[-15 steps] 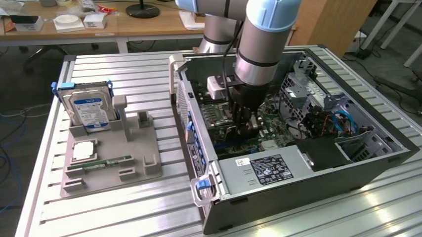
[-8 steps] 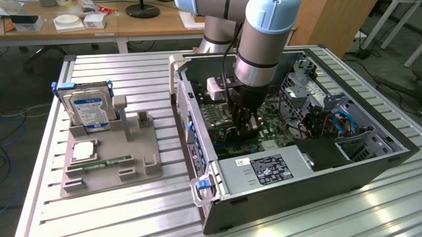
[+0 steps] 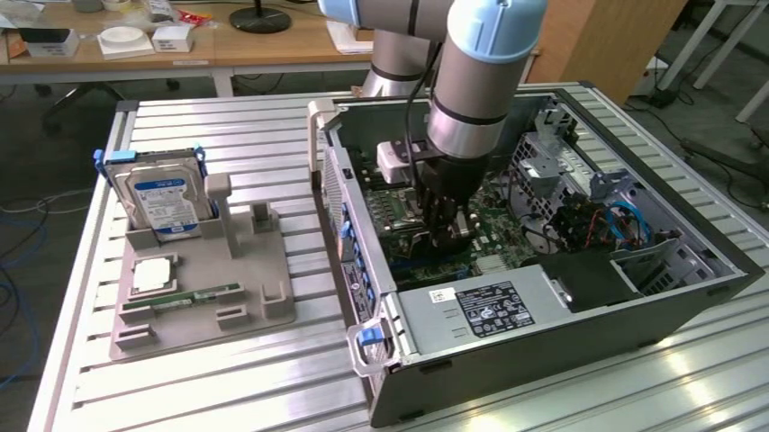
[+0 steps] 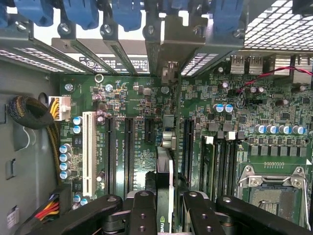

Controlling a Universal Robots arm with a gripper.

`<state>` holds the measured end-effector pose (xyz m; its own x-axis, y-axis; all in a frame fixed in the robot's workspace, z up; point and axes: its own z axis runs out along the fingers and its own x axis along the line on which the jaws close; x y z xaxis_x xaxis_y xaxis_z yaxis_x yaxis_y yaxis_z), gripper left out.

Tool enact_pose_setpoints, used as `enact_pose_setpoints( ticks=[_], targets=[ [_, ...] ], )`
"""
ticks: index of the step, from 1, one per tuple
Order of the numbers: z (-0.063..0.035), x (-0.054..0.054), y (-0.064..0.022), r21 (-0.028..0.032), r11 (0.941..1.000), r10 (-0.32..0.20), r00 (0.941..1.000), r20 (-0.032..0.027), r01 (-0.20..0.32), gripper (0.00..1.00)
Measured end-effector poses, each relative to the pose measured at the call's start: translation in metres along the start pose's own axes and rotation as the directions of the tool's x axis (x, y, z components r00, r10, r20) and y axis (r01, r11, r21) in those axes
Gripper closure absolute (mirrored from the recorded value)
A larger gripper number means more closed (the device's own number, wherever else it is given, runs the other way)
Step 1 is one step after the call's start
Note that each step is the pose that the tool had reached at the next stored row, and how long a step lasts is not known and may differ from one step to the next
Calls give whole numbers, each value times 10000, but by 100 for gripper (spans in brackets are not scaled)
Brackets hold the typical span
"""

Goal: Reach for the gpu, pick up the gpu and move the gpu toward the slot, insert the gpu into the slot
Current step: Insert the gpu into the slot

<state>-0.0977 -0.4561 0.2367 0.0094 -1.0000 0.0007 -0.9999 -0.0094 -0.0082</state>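
In the wrist view the gpu shows edge-on, a thin card standing upright over the green motherboard. Its silver end bracket lies against the case's rear openings. My gripper is shut on the card, one black finger on each side of it. The slot is hidden under the card, so I cannot tell how deep the card sits. In the exterior view my gripper reaches straight down into the open computer case, low over the board.
Black slots and a white slot flank the card; memory slots and the processor socket lie beside it. A cable bundle hangs nearby. Outside the case, a grey holder carries a hard drive and a memory stick.
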Motion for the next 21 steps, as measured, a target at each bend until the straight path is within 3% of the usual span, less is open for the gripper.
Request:
enact_pose_setpoints(
  ticks=[21],
  targets=[
    [2, 2, 31, 13, 10000, -9, 10000, 5, 9, 74]
  ],
)
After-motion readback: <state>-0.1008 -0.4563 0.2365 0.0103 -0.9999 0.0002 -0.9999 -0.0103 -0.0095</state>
